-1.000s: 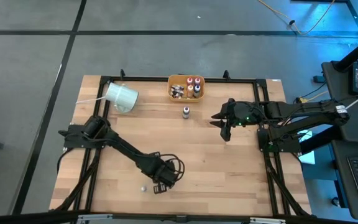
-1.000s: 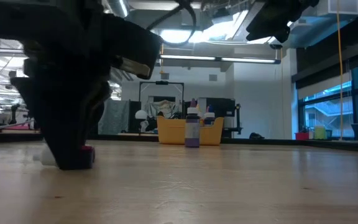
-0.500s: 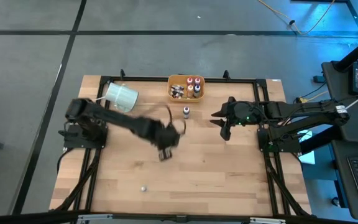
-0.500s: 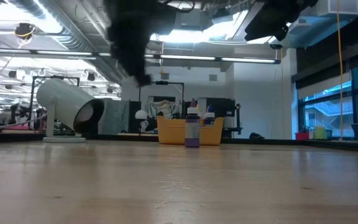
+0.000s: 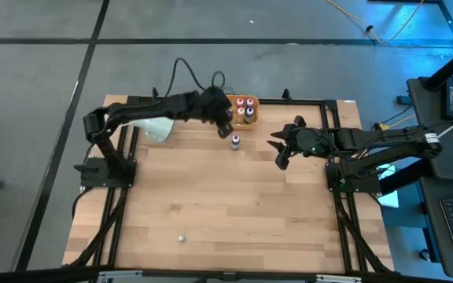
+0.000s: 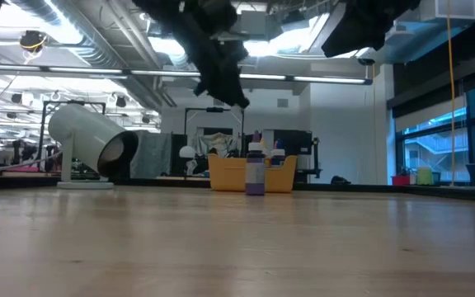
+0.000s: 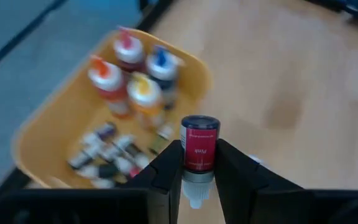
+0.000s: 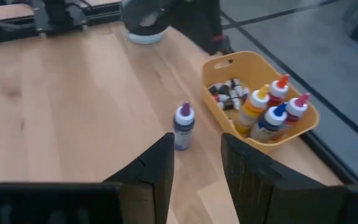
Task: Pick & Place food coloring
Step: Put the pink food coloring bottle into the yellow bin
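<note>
My left gripper hangs above the orange bin at the table's far edge, shut on a small red vial labelled "Pink". The bin holds several dropper bottles and tiny vials. A purple dropper bottle stands upright on the table just in front of the bin. It also shows in the right wrist view. My right gripper hovers to the right of that bottle, open, with nothing between its fingers. My left gripper pinches the vial's red body between its two fingers. The vial lies along the fingers, its dark end away from the wrist and its white tip toward it. The fingers slant down. The vial is lifted clear, above the bin.
A large white cup lies on its side at the far left, partly under my left arm. A tiny white thing lies near the table's near edge. The bare wood between has free room.
My left gripper has risen from the table near its near edge and swung fast toward the far edge, ending over the orange bin with the red vial lifted clear. The tiny white thing stayed where it was. My right gripper has turned a little at the wrist.
</note>
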Controlling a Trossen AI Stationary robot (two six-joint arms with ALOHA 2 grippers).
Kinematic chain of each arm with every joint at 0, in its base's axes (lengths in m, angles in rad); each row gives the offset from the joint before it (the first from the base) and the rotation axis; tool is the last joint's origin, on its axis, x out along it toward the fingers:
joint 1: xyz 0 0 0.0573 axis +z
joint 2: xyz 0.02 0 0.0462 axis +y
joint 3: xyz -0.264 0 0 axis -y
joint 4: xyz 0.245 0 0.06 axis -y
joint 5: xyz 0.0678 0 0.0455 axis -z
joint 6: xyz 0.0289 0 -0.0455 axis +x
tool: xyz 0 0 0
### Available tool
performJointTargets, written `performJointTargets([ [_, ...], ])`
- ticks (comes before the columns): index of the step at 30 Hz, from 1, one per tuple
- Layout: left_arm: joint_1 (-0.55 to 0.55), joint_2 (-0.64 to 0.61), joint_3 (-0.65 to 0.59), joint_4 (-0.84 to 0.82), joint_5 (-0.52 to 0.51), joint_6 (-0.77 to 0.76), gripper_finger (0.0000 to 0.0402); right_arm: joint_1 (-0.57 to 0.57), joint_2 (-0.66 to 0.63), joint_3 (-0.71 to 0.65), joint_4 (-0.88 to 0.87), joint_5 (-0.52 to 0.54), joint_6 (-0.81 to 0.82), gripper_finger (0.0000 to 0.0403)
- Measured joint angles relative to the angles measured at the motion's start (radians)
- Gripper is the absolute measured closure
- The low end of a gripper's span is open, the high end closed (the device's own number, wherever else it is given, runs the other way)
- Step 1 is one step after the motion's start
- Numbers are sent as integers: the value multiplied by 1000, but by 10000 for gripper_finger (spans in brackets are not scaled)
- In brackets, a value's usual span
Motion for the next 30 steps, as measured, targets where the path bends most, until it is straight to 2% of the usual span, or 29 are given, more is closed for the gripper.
performJointTargets([
  [5, 109, 65, 0, 69, 34, 26, 328, 0, 0, 0, 0, 34, -40, 269],
  [11, 175, 168, 0, 129, 119, 45, 325, -29, 0, 0, -4, 36, -48, 269],
  [20, 192, 291, 0, 151, 112, 56, 318, -76, 0, 0, -2, 35, -43, 269],
  [30, 192, 305, 0, 154, 85, 73, 310, -79, 0, 0, -2, 33, -42, 269],
])
